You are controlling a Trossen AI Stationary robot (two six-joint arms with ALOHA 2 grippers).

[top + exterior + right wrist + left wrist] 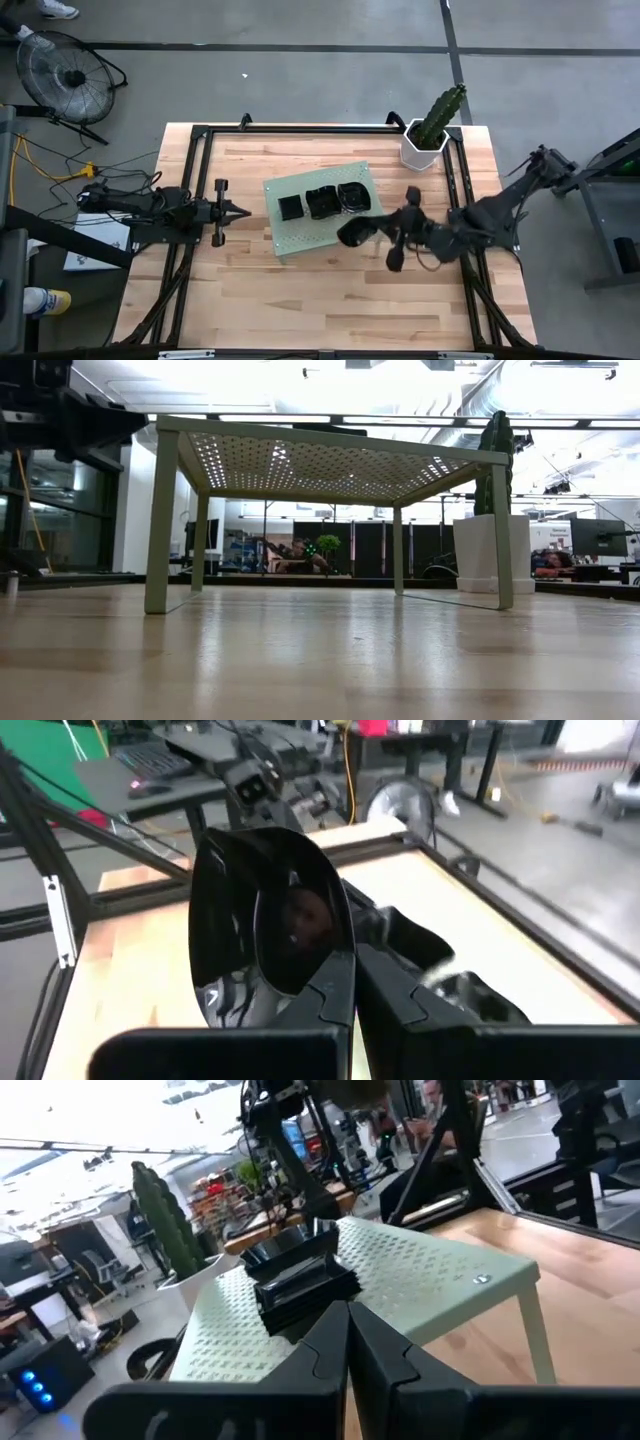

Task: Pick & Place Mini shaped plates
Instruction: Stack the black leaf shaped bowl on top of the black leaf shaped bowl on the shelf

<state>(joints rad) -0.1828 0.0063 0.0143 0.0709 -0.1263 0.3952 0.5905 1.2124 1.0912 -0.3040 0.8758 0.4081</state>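
Far left, beyond the desk: a floor fan and loose cables on grey floor.

Left tool: over the desk's left part, fingers pressed together, empty, tips pointing at the green perforated board but apart from it. Same tool in its wrist view: fingers meeting in a closed wedge, nothing between them.

Centre: green perforated board, a small raised stand on four legs, seen from beneath in the low view. On top, three stacks of mini shaped plates in a row: square stack at left, a middle stack, a rounder stack at right near the board's edge. Glossy black, small against the board. Left wrist view: stacks read as layered dark rims; exact count per stack not readable.

Behind the board toward the right: white hexagonal pot with cactus on the desk's far edge, well apart from the stacks.

Right tool: just off the board's right corner, clamped on one black dish, which hangs beside the board edge. Right wrist view: dish upright, mirror-glossy, curved, gripped by its lower rim; its lower edge hidden behind the fingers.

Low view: plates hidden above the board top; left tool visible at the top left, right tool out of view. People in the room behind, too small to make out.
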